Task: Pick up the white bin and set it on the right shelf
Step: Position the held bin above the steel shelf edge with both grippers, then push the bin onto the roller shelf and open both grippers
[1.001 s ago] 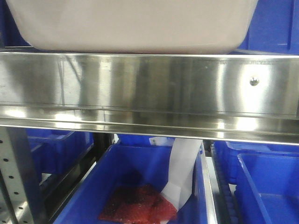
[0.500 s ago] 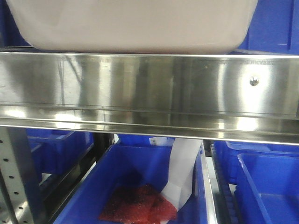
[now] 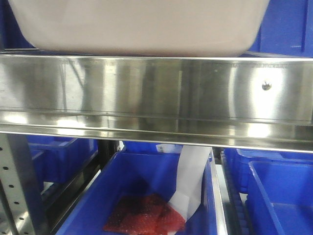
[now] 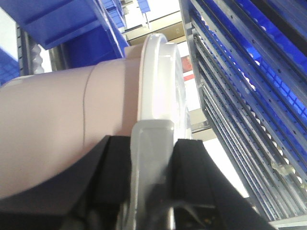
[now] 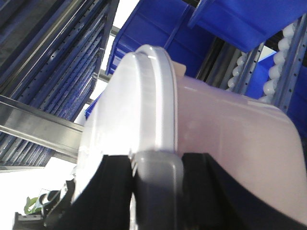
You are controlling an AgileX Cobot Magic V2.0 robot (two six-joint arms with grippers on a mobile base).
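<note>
The white bin (image 3: 139, 27), pinkish-white and translucent, fills the top of the front view, its bottom just above the broad shiny front rail of the right shelf (image 3: 156, 90). In the left wrist view the bin's side (image 4: 53, 124) and white lid rim (image 4: 158, 81) show, and my left gripper (image 4: 151, 158) is shut on the grey handle (image 4: 151, 143). In the right wrist view the bin (image 5: 230, 143) and its lid (image 5: 139, 96) show, and my right gripper (image 5: 156, 184) is shut on the other grey handle (image 5: 158, 177). The arms are out of the front view.
Below the rail a blue bin (image 3: 146, 196) holds a red packet (image 3: 144, 215) and a white paper bag (image 3: 190, 181). More blue bins (image 3: 274, 191) stand right and left. A perforated grey upright (image 3: 14, 186) is at lower left. Perforated rack rails (image 4: 240, 96) run beside the bin.
The white bin has risen very slightly against the steel rail. Nothing else has visibly moved.
</note>
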